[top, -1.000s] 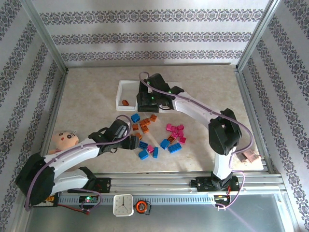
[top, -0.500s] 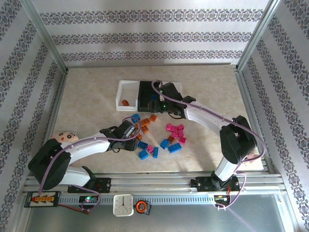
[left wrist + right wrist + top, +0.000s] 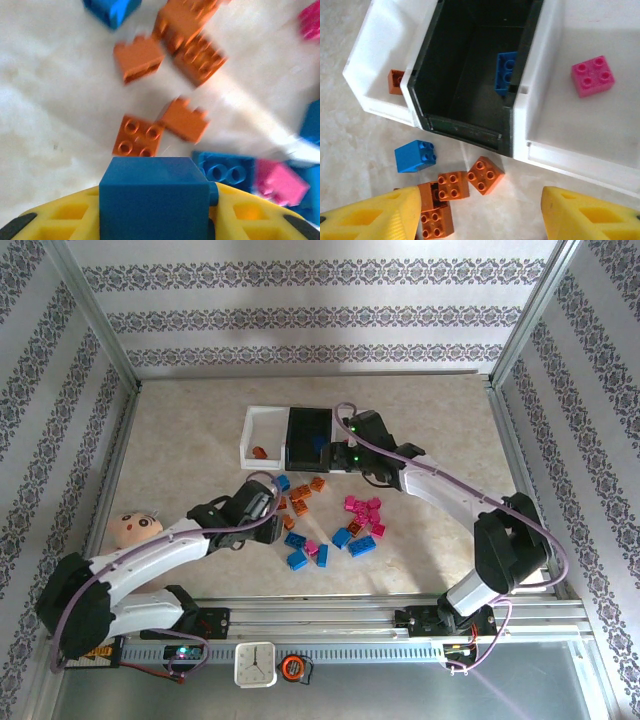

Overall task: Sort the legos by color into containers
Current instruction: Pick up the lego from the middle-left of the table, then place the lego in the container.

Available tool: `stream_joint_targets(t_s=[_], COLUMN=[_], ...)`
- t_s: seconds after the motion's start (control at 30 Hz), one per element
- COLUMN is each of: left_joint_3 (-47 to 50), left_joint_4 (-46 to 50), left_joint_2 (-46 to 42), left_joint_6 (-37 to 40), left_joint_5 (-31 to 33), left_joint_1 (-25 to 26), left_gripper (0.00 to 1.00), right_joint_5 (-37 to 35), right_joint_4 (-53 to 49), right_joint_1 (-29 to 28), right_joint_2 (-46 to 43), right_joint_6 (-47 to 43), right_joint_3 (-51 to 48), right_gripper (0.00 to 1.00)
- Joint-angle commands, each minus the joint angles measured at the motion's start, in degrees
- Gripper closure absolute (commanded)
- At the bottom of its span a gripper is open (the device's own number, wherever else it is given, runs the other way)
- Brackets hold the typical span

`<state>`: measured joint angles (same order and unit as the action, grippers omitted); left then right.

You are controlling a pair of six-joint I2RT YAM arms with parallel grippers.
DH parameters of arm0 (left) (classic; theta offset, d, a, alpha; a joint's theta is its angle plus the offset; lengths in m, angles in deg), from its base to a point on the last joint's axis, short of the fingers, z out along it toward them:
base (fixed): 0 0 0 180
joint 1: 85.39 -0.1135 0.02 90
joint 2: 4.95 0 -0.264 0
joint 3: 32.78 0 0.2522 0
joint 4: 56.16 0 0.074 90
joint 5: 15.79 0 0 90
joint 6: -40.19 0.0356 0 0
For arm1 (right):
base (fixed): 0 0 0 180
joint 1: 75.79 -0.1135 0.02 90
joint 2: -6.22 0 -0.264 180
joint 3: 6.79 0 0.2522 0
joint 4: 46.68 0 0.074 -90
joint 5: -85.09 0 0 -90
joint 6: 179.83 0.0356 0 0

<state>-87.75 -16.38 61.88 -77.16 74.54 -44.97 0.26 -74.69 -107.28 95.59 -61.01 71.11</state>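
Bare table [image 3: 180, 440] left of scattered legos [image 3: 362, 508]

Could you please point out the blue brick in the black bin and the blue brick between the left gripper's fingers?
binned blue brick [image 3: 506, 72], right wrist view, on its studded face.
gripped blue brick [image 3: 152, 200], left wrist view, on its smooth near face.
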Motion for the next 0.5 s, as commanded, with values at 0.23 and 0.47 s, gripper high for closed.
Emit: stream_joint_targets(t_s=[0.23, 0.47], left_joint_3=[-24.8, -42.9], left_joint_4=[-9.5, -9.0], left_joint_2=[20.1, 40.3], left_joint_6=[4.3, 4.1], left_joint_5=[-7.2, -4.1], left_joint_1=[-6.6, -10.0], left_gripper=[0.70, 0.74], right_joint_5=[-2.2, -2.7], right_joint_4=[0.5, -1.4], right_joint_1=[4.0, 5.3], right_joint_2=[-10.7, -17.1], right_joint_6=[1.9, 1.5], right_joint_3=[-10.4, -15.6], right_gripper=[0.35, 0.35])
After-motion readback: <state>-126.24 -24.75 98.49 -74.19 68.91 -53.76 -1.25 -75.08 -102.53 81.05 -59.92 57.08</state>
